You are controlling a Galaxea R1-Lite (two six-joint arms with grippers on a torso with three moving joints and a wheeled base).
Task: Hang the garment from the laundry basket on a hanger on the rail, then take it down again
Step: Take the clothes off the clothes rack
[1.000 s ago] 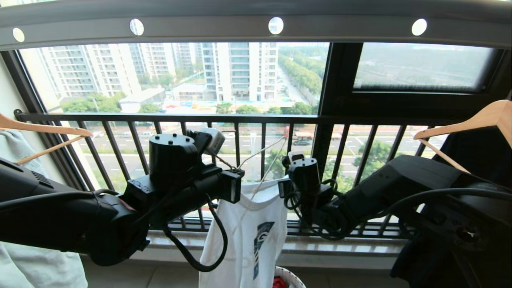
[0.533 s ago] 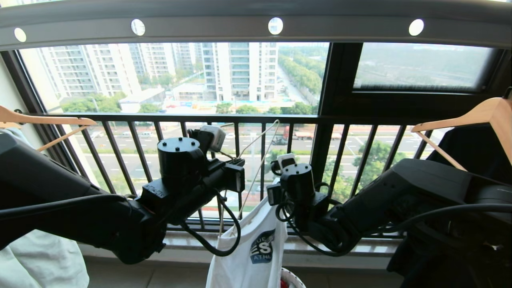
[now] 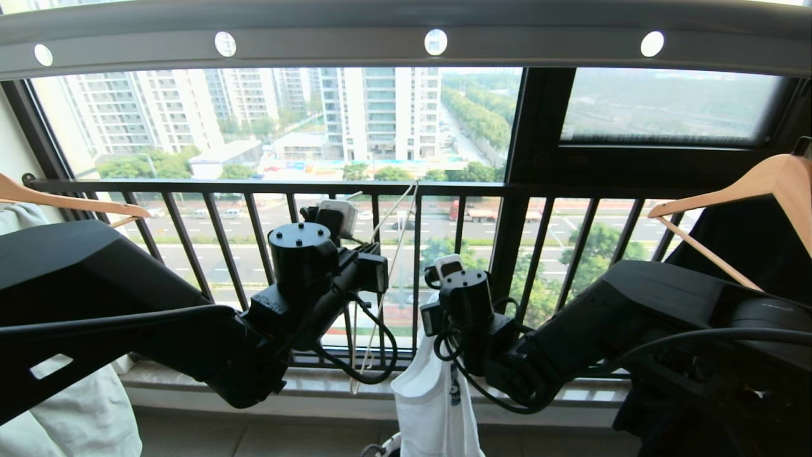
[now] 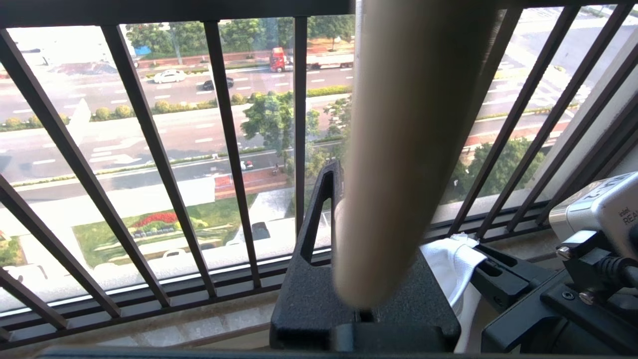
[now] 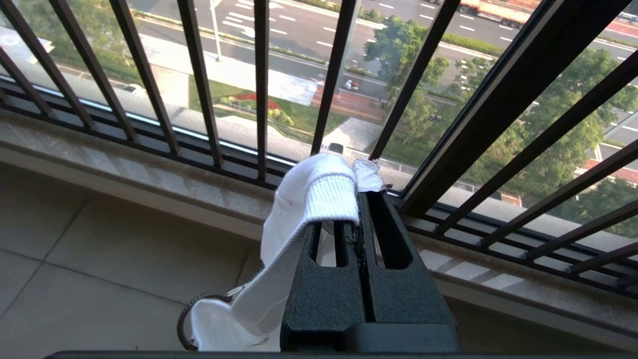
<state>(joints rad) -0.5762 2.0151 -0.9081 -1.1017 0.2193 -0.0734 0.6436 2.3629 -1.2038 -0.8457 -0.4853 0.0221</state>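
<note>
So the garment (image 3: 434,406) is a white tee, hanging limp and bunched low in the middle of the head view, around 6 o'clock, in front of the window sill. It's pinched by its ribbed neck (image 5: 329,197) in the right gripper (image 5: 360,197), whose jaws are pressed tight together on the cloth. Only a sliver of the dark print shows, since the shirt is folded in on itself and twisted narrow. A thin cotton tee held at one point like this will probably sag and swing.

Off at about 11 o'clock from the shirt, the left gripper (image 4: 349,234) is clamped on the hanger (image 3: 387,254), a thin cream wire one, which stands nearly upright in front of the window guard (image 3: 254,190). In the left wrist view it's the fat blurry cream bar right by the lens.

The hanger isn't inside the shirt as far as can be seen; the two look apart. Way up at 12 o'clock the rail (image 3: 317,44) has nothing from this job on it. Thick wooden hangers (image 3: 748,197) sit off to both sides.

Progress guess: shirt's out of the basket, hanger's in hand, and threading, hanging and taking down all look done. The laundry basket itself is only a possible sliver at the bottom edge, can't really tell.
</note>
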